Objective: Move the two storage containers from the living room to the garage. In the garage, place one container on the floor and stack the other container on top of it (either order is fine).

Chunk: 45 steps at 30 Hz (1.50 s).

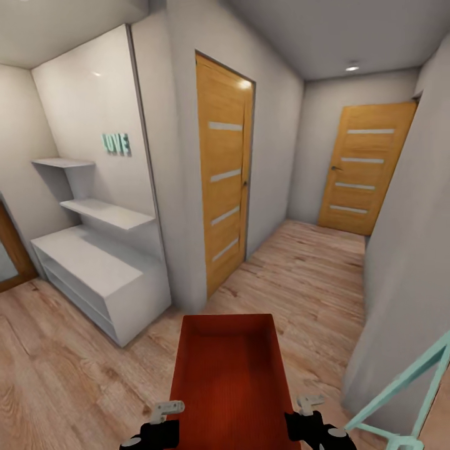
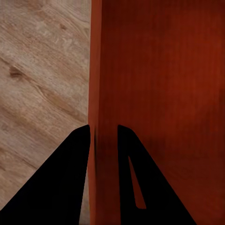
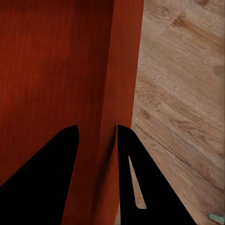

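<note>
At the left stands a white shelf unit [image 1: 103, 265] with a teal "LOVE" sign [image 1: 116, 143] on the wall above it. A wooden door [image 1: 225, 169] follows, and a second door [image 1: 362, 165] closes the corridor's far end. The container [image 1: 230, 375] is held above the plank floor [image 1: 50, 375]. The left gripper [image 2: 103, 133] is clenched on its left wall, the right gripper [image 3: 96, 133] on its right wall. A teal frame [image 1: 406, 387] leans at the right.
</note>
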Motion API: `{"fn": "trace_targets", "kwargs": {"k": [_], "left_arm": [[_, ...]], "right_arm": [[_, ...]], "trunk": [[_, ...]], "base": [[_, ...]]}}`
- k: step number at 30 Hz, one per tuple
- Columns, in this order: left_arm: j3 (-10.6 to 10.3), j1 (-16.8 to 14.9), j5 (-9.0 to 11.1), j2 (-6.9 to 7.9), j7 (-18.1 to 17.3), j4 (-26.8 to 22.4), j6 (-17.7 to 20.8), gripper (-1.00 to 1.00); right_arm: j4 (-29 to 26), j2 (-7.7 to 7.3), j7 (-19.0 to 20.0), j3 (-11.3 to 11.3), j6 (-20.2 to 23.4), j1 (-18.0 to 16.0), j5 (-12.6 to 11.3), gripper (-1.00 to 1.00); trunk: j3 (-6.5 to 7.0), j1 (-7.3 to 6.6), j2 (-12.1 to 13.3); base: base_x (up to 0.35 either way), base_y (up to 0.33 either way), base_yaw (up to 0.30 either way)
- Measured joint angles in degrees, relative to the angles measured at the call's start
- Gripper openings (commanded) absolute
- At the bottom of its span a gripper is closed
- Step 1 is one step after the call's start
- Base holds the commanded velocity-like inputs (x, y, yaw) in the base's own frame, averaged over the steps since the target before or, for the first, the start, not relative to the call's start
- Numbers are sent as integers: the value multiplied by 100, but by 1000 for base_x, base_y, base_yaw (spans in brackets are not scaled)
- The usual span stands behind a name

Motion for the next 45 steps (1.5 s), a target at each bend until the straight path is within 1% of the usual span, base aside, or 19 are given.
{"fn": "trace_targets", "kwargs": {"k": [27,45], "left_arm": [[2,1,0,0,0,1,1,-100],[2,0,-1,0,-2,1,0,-100]], "right_arm": [[0,0,0,1,1,0,0,-100],[-2,0,0,1,2,1,0,-100]], "trunk": [[0,0,0],[0,0,0]], "base": [[330,11,-18],[330,0,-254]]}}
